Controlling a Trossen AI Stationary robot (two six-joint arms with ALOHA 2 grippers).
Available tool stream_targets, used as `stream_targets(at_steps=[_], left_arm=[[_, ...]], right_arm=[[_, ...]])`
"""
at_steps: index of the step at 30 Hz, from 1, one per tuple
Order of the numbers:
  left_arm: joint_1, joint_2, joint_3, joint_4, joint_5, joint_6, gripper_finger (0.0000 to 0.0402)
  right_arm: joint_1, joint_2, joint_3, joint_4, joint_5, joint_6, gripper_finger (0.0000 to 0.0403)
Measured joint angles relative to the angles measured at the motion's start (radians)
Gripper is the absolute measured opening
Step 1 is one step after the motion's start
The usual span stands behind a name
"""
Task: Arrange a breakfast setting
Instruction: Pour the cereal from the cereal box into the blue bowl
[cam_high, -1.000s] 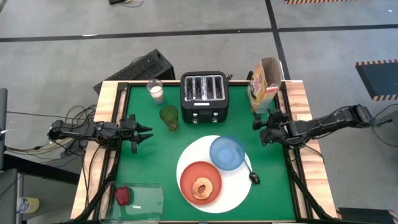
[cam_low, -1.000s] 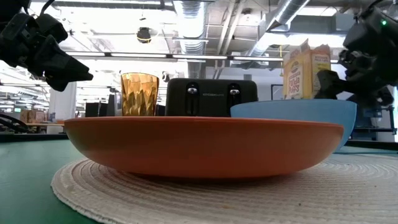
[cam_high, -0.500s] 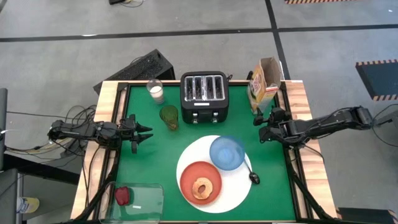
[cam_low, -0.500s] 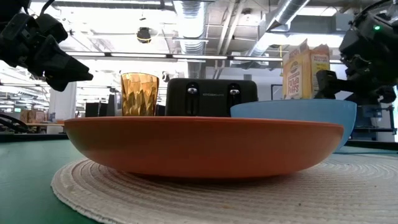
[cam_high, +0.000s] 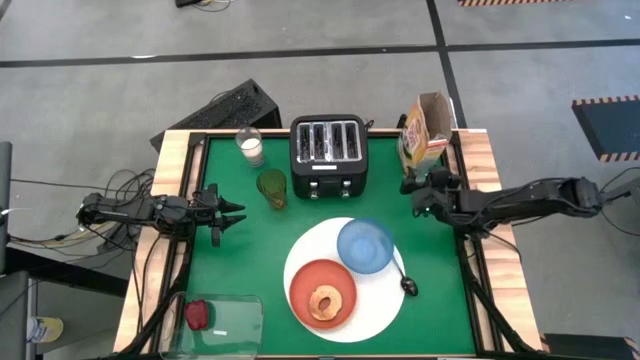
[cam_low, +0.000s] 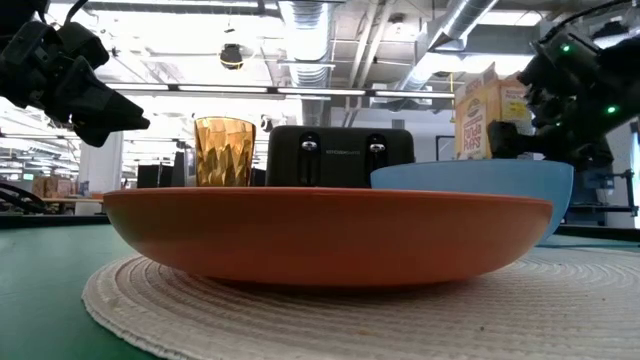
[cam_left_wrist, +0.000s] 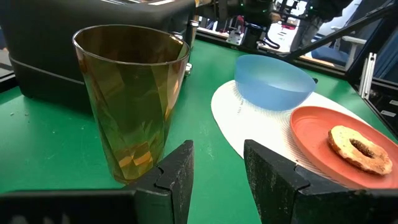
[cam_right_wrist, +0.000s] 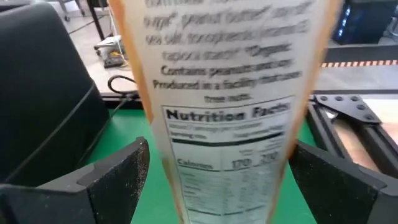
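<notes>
The cereal box (cam_high: 425, 130) stands upright at the table's far right, its narrow nutrition-label side (cam_right_wrist: 224, 93) facing my right gripper (cam_high: 412, 188). That gripper is open, a finger (cam_right_wrist: 106, 177) on either side of the box, apart from it. On the large white placemat (cam_high: 375, 305) rest the blue bowl (cam_high: 365, 245), the dark spoon (cam_high: 407, 282) and the orange-red plate (cam_high: 335, 280), which carries the bagel (cam_high: 323, 303). My left gripper (cam_high: 235, 212) waits open near the left edge, beside the amber glass (cam_left_wrist: 130, 99).
A black toaster (cam_high: 328, 155) stands at the far middle, with a glass of milk (cam_high: 250, 146) to its left. A clear container (cam_high: 225, 320) at the near left corner holds a dark red food piece (cam_high: 198, 314). Bare green table lies between the left gripper and the placemat.
My right gripper has gone toward the far edge and a little left, swinging round to face the cereal box, and has stayed open. The box and the plate have kept still.
</notes>
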Motion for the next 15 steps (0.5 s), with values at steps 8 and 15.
stream_targets(at_steps=[8, 15], left_arm=[[0.0, 0.0, 0.0, 0.0, 0.0, 0.0, 0.0128], [0.0, 0.0, 0.0, 0.0, 0.0, 0.0, 0.0128]], right_arm=[[-0.13, 0.047, -0.083, 0.398, -0.099, -0.334, 0.04], [-0.248, 0.05, -0.099, 0.482, -0.205, -0.419, 0.04]])
